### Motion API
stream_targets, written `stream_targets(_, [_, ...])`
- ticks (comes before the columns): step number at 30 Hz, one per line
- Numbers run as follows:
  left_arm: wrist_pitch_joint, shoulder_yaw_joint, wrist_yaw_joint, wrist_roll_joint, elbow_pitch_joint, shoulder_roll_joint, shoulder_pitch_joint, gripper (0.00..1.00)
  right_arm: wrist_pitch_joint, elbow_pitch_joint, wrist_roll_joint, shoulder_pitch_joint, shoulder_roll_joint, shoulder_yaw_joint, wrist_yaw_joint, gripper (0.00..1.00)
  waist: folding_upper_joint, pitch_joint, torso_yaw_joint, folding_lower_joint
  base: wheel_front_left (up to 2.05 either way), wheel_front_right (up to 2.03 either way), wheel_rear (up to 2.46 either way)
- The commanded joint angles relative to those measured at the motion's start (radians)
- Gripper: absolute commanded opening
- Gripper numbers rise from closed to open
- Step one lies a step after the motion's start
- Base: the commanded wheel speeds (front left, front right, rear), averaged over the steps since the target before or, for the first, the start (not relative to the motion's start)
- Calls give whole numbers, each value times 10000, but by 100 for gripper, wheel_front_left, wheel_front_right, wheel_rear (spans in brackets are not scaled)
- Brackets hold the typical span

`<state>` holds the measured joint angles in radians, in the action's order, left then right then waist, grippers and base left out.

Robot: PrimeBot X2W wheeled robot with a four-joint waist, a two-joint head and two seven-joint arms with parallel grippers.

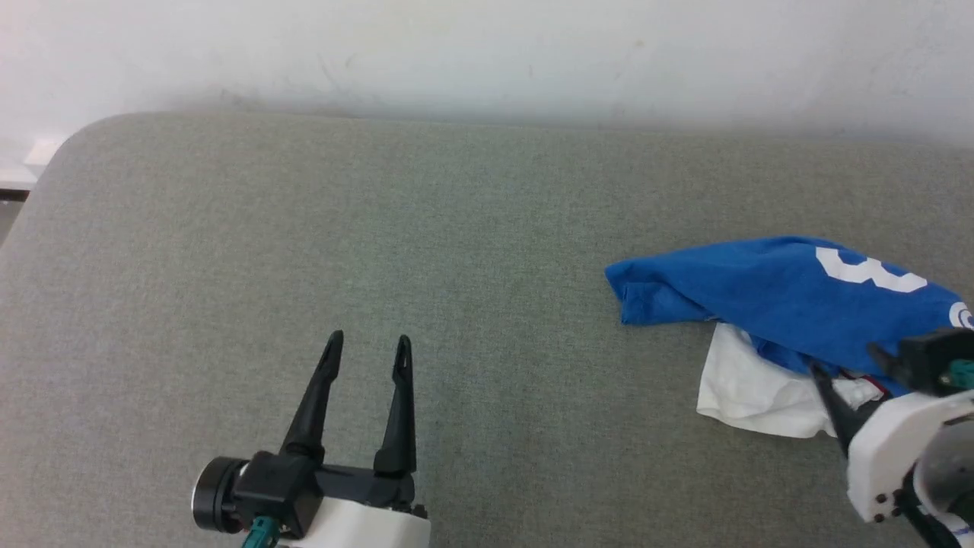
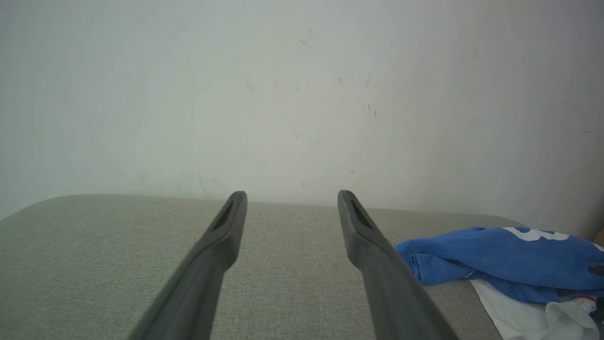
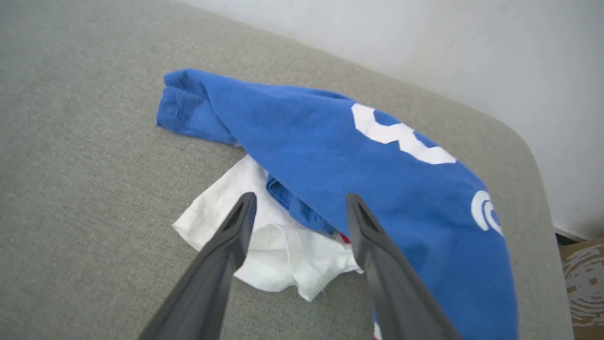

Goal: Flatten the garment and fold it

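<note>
The garment (image 1: 784, 297) lies crumpled at the right side of the grey surface: a royal-blue body with a white number on top, and a white sleeve (image 1: 753, 392) sticking out from under its near edge. A bit of red trim shows by the sleeve. My right gripper (image 3: 300, 198) is open, hovering over the sleeve and a blue fold (image 3: 302, 208), with nothing held; in the head view the right gripper (image 1: 842, 359) is at the garment's near right edge. My left gripper (image 1: 369, 346) stands open over bare surface, well left of the garment (image 2: 495, 255).
The grey fabric-covered surface (image 1: 380, 228) has rounded corners and ends at a pale wall (image 1: 487, 53) behind. The garment lies close to the surface's right edge. A cardboard box (image 3: 583, 283) sits beyond that right edge.
</note>
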<state>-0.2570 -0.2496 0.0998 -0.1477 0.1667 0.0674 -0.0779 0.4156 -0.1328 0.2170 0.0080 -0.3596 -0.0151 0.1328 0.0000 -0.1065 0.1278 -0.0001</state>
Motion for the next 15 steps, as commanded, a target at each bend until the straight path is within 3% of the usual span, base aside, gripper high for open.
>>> stream_targets(1, [-47, 9, -58, 144, 26, -23, 66, 100, 170, 266, 221, -298, -137, 301, -21, 100, 0, -189, 130, 1, 0, 0, 0])
stream_targets(13, [-47, -118, 47, 209, 114, -107, 439, 100, 1847, 3131, 1094, -1699, -1182, 2923, -21, 100, 0, -1013, 898, 1, 0, 0, 0])
stream_targets(14, [-47, -125, 59, 193, 107, -113, 452, 100, 2041, 3265, 1229, -1745, -1240, 3023, -21, 62, 0, -1016, 927, 1, 0, 0, 0])
stream_targets(15, [-47, -126, 80, 178, 97, -119, 459, 100, 2192, 3356, 1343, -1779, -1295, 3102, -21, 16, 0, -1007, 949, 1, 0, 0, 0])
